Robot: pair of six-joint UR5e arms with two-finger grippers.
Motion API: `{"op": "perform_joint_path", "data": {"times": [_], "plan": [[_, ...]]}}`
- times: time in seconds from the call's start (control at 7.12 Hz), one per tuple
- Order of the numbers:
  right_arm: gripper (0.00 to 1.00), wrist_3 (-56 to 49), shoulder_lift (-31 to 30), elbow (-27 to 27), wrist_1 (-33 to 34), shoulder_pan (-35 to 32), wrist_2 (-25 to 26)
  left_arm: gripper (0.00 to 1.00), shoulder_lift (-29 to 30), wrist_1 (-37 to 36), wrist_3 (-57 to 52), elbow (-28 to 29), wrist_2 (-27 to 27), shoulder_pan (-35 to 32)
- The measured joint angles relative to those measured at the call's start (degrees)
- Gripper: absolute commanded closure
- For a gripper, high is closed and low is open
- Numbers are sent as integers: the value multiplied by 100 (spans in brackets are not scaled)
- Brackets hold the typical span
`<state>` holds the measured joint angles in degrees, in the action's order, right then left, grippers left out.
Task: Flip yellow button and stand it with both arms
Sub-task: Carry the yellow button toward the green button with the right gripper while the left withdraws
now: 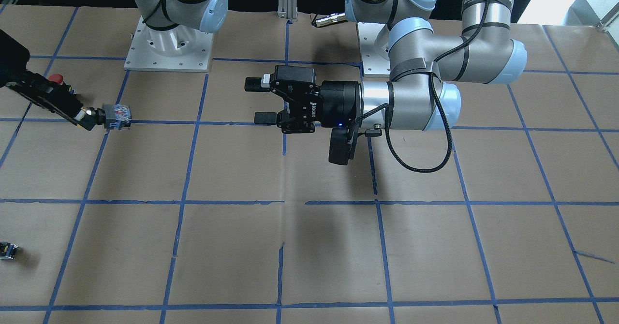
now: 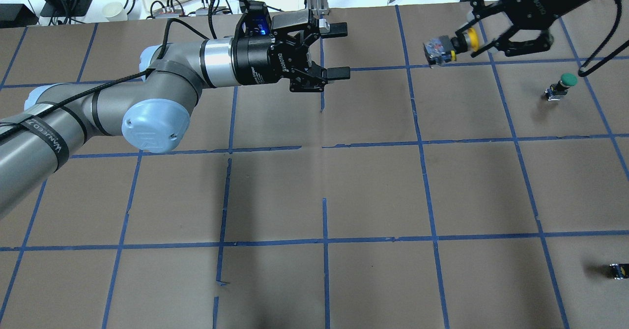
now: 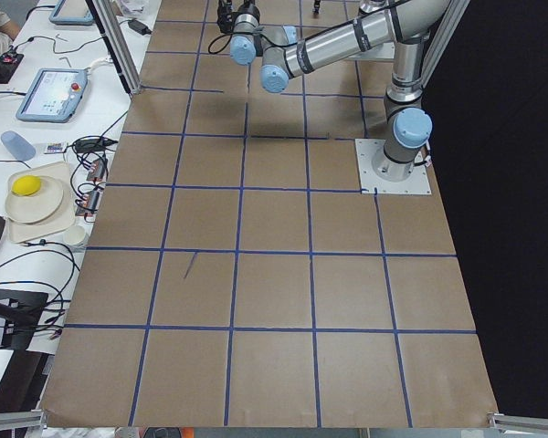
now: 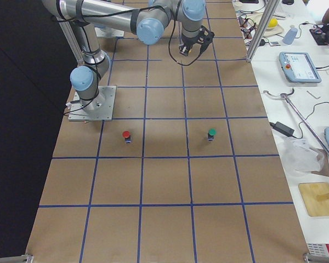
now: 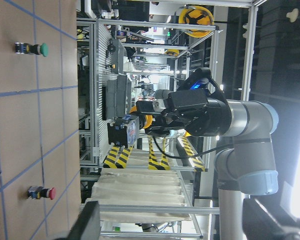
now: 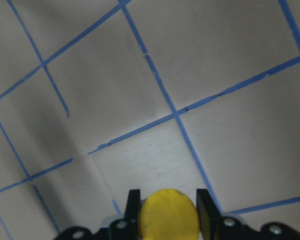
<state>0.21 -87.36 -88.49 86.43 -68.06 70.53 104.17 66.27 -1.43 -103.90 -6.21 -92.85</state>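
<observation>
My right gripper (image 2: 461,43) is shut on the yellow button (image 2: 471,38) and holds it above the table at the far right. The button lies sideways, with its boxy base (image 2: 436,51) pointing at my left gripper. The front view shows the same hold (image 1: 116,115). In the right wrist view the yellow cap (image 6: 169,216) sits between the two fingers (image 6: 204,204). My left gripper (image 2: 344,50) is open and empty. It hangs level above the table's middle, a tile away, facing the button (image 5: 132,127).
A green-capped button (image 2: 565,82) stands on the table below my right gripper. A red-capped button (image 4: 126,135) stands nearer the robot's base. The red-capped button's black base shows at the top view's right edge. Blue tape lines grid the brown table.
</observation>
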Motion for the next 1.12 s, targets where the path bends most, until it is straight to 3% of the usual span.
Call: {"op": "perform_joint_path", "data": {"times": [0.28,0.56,0.84,1.12], "plan": [[95,-2249,-1,-485,894,627,635,0,-12,-158,302,373,-902,-10],[95,-4413,-14,-1325,2370,1351,779,0,-19,-174,592,673,-1490,-42],[95,-6282,-11,-2274,4018,1975,612,0,-105,-102,925,934,-2267,-69],[94,-7177,45,-3079,5314,2309,-29,0,-204,163,1070,1113,-3022,-96]]}}
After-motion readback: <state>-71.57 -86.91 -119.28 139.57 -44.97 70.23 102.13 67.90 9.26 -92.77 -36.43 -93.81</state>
